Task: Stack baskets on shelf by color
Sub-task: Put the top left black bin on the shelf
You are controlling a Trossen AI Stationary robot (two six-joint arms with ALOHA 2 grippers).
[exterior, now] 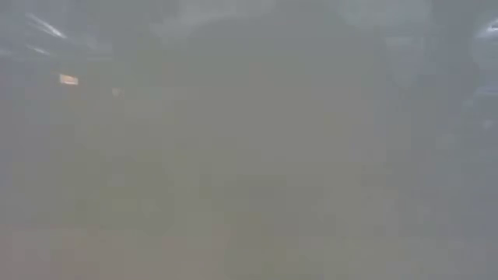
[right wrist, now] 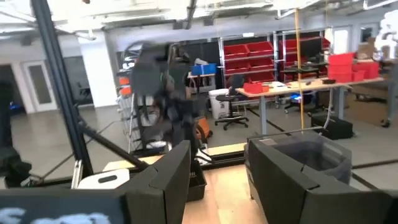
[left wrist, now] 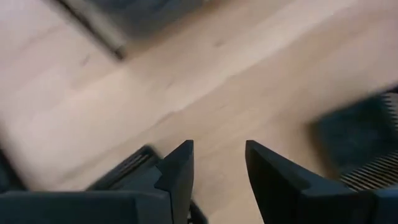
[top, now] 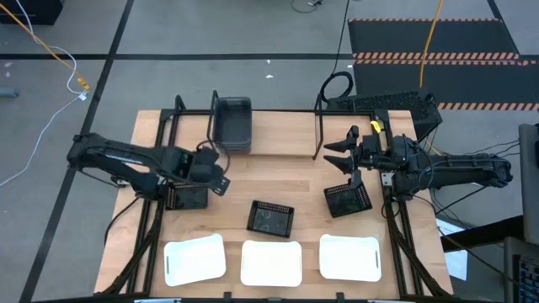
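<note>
The dark grey basket (top: pixel 232 123) sits on the shelf (top: pixel 278 135) board at the table's (top: pixel 303 231) far edge. Three black mesh baskets lie mid-table, one (top: pixel 187 196) under my left gripper (top: pixel 212 175), one (top: pixel 270 218) central, one (top: pixel 348 200) beside my right gripper (top: pixel 341 156). Three white baskets (top: pixel 271 263) line the near edge. Both grippers stand apart, empty. Risk: thin mesh walls flex and may slip or snag a finger; the smooth rounded white rims may slide out.

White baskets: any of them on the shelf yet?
No. All three white baskets sit in a row along the table's near edge, away from the shelf.
</note>
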